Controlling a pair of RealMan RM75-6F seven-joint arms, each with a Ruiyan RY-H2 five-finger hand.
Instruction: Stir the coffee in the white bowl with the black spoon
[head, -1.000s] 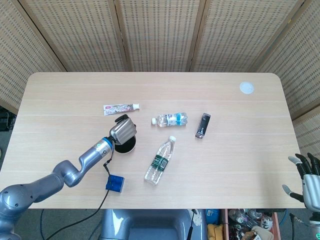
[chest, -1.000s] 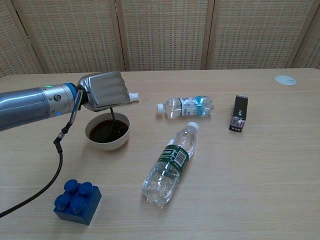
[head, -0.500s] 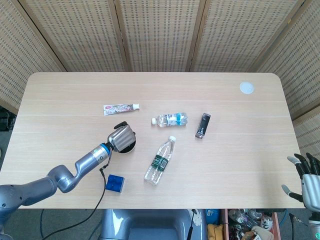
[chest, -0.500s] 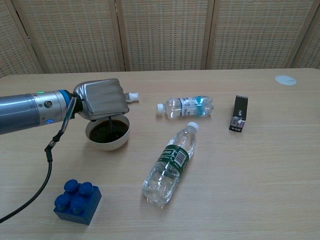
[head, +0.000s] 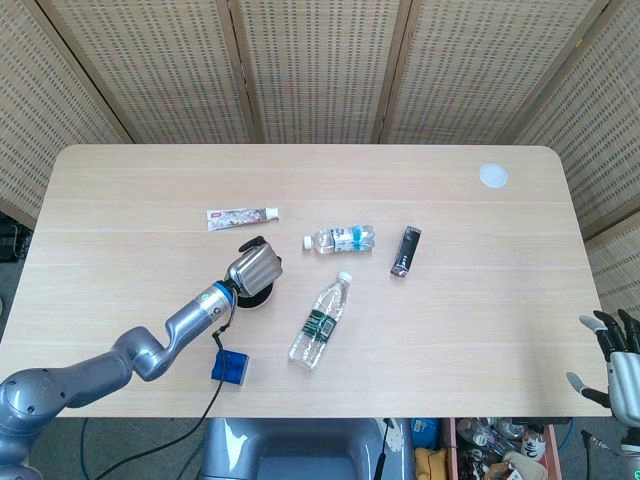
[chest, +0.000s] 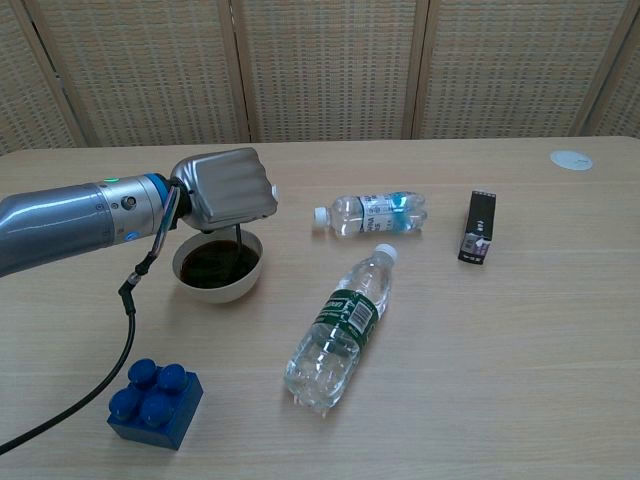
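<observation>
The spoon (chest: 238, 243) is grasped by the left robot hand (chest: 228, 188) and dipped in the bowl (chest: 217, 268); circular stirring is called for next.

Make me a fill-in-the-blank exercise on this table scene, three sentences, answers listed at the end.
1. The left hand holds the black spoon down into the white ____.
2. The building block near the table's front edge is ____ in colour.
3. Both plastic bottles, the larger bottle and the smaller bottle, are ____ on the table rather than standing.

Missing words: bowl; blue; lying
</observation>
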